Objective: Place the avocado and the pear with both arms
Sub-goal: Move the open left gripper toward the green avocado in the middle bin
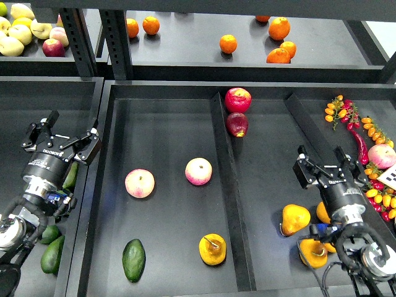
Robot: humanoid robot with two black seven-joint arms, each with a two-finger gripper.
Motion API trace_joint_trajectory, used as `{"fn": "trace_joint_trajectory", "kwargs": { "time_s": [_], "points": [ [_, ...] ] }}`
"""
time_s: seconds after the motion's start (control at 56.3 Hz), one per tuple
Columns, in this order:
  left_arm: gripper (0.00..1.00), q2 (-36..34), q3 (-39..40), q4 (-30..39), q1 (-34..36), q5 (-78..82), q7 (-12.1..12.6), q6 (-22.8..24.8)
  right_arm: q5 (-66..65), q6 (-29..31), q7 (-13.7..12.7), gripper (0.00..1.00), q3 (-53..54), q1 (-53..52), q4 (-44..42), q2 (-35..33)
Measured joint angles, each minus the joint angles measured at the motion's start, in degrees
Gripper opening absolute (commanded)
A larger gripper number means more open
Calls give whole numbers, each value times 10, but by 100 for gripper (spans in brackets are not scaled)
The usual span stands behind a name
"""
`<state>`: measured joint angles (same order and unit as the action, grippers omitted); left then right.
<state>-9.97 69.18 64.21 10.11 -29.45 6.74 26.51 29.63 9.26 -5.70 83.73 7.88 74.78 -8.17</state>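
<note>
Your left hand (62,133) hangs with its fingers spread apart and nothing between them, over the side bin left of the big central tray (114,185). Your right hand (322,162) is likewise parted and empty, over the compartment right of the tray's divider (229,185).

The avocado (133,260) lies on the tray floor, below and to the right of your left hand, well apart from it, with the tray's left wall between the two. The pear (212,249) sits upright on the same floor, below and to the left of your right hand, stem up, just left of the divider that stands between it and that hand.

Between the hands, two pink-and-cream round fruits (140,183) rest higher on the tray, apart from each other and from both task fruits. Beyond the right hand, up and left of it, two red fruits (238,99) lie against the divider's far end.

Close under your right hand, more yellow pears (296,219) crowd the compartment; the wrist and cables cover some of them. Right of that hand lie cherry tomatoes and chillies (352,127), cut by the edge.

Under your left arm, dark green fruits (52,253) lie partly hidden. Oranges (228,43) sit on the rear shelf.
</note>
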Motion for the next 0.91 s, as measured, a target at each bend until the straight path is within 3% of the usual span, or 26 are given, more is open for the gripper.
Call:
{"fn": "trace_joint_trajectory", "kwargs": {
  "time_s": [0.266,0.746,0.87,0.906],
  "points": [
    [100,2,11,-1,-1,4,12,1,-1,2,0,100,1,1,0,4],
    [100,-25,21,-85,17,5,17,2,-2,-5,0,100,1,2,0,8],
    [100,-25,20,-85,18,5,33,10,-2,-5,0,100,1,2,0,9],
    [100,-27,20,-86,20,9,53,14,-2,-5,0,100,1,2,0,9]
  ]
}}
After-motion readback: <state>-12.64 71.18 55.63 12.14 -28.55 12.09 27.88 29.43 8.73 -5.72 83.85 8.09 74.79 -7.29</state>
